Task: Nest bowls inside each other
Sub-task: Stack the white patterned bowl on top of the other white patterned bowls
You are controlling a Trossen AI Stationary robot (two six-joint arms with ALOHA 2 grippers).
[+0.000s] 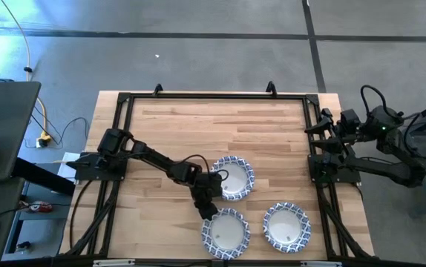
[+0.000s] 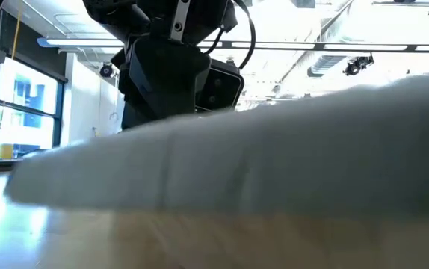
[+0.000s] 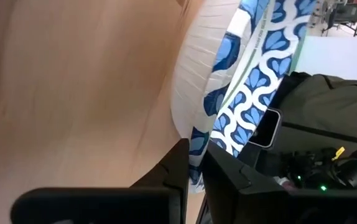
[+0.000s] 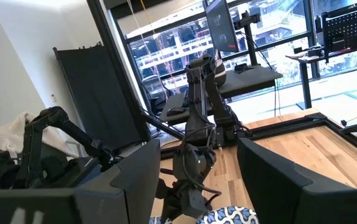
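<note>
High view: three blue-rimmed bowls lie on the wooden bench (image 1: pixel 183 133), forming a triangle toward its near edge. The far bowl (image 1: pixel 233 177) sits closest to the bench centre; the near-left bowl (image 1: pixel 225 232) lies just in front of it, and the near-right bowl (image 1: pixel 286 226) rests beside the near-left bowl, apart from it. The left claw (image 1: pixel 210 202) reaches in from the left frame and hangs between the far bowl and the near-left bowl, at the near-left bowl's far rim. Left wrist view: the left claw's fingers (image 3: pixel 166 174) are closed on the patterned rim of a bowl, which is tilted up off the wood. Low view: a pale bowl wall fills most of the picture, with the left arm's dark body behind it. The right claw (image 4: pixel 197 180) is parked at the bench's right edge, well away from the far bowl, its fingers spread apart and holding nothing.
</note>
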